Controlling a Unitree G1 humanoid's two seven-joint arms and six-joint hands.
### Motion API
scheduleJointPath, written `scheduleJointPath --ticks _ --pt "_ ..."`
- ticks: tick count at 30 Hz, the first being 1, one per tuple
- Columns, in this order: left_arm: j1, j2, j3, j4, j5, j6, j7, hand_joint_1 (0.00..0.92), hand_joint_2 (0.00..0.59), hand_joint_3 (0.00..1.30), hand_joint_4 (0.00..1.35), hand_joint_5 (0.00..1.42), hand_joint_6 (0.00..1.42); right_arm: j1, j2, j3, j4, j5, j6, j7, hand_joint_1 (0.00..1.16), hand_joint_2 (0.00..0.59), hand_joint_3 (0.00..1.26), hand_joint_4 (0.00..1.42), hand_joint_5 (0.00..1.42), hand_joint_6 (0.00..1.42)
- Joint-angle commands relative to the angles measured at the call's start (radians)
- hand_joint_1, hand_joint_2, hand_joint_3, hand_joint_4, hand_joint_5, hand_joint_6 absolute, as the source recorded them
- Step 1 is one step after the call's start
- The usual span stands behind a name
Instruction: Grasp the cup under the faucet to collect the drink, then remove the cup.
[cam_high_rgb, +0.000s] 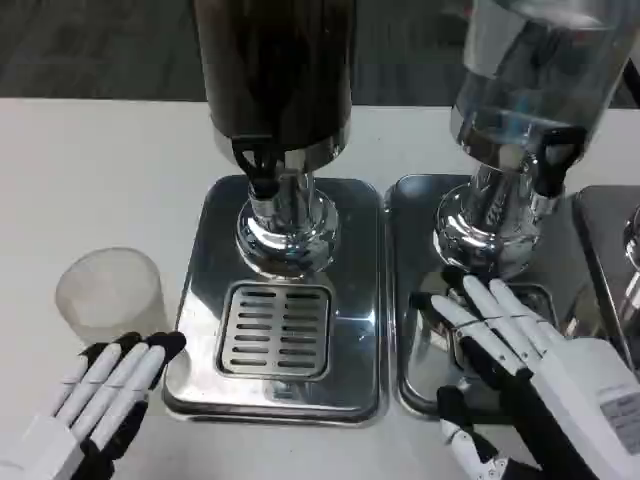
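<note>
Cup (108, 293), frosted and translucent, stands upright on the white table (90, 170) at the far left, off the metal tray and well to the left of the faucet. Nothing sits under that faucet.

Just below and right of it hovers my left hand (108, 392), flat with its fingers stretched forward and close together, the black fingertips (165, 345) reaching toward the tray's left rim. It holds nothing; whether a fingertip touches the cup's base I cannot tell, but it lies very near.

Next comes the left drip tray (205, 300), shiny steel, with a slotted grate (275, 330) in its middle. Above the grate rises a chrome pedestal (287, 225) carrying the dark dispenser tank (275, 65), and a black faucet (257, 165) juts from the front of it, over the back of the tray.

To the right sits a second steel tray (410, 230) with a clear dispenser tank (540, 60) above it and its own black tap (555, 150).

My right hand (520, 350) hovers over this second tray, fingers spread and extended toward the chrome base, gripping nothing. Its thumb (455, 425) hangs lower, near the tray's front edge.
</note>
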Motion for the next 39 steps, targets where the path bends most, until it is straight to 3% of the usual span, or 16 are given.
scheduleJointPath --ticks 1,14,28,32,39 --pt "0.006 -0.005 0.002 0.003 -0.006 -0.011 -0.019 0.0 0.081 0.0 0.0 0.0 0.0 -0.004 -0.002 -0.011 0.001 0.006 -0.001 0.012 0.49 0.586 0.14 0.0 0.0 0.11" --pt "0.016 -0.014 -0.008 0.016 -0.014 -0.012 -0.043 0.0 0.081 0.0 0.0 0.0 0.0 -0.009 0.003 -0.02 0.004 0.021 -0.001 0.026 0.49 0.586 0.14 0.0 0.0 0.11" --pt "-0.034 -0.045 0.008 0.107 -0.173 -0.053 -0.068 0.0 0.06 0.0 0.0 0.0 0.06 -0.014 0.022 -0.008 0.024 0.025 -0.002 0.025 0.49 0.586 0.15 0.0 0.0 0.11" --pt "-0.066 -0.065 0.007 0.133 -0.268 -0.037 -0.118 0.0 0.055 0.0 0.0 0.0 0.09 -0.021 0.025 -0.001 0.029 0.024 -0.007 0.026 0.49 0.586 0.15 0.0 0.0 0.11" --pt "-0.094 -0.093 0.035 0.13 -0.303 -0.019 -0.166 0.0 0.055 0.0 0.0 0.0 0.09 -0.026 0.031 0.006 0.036 0.023 0.0 0.026 0.49 0.586 0.16 0.0 0.0 0.11"
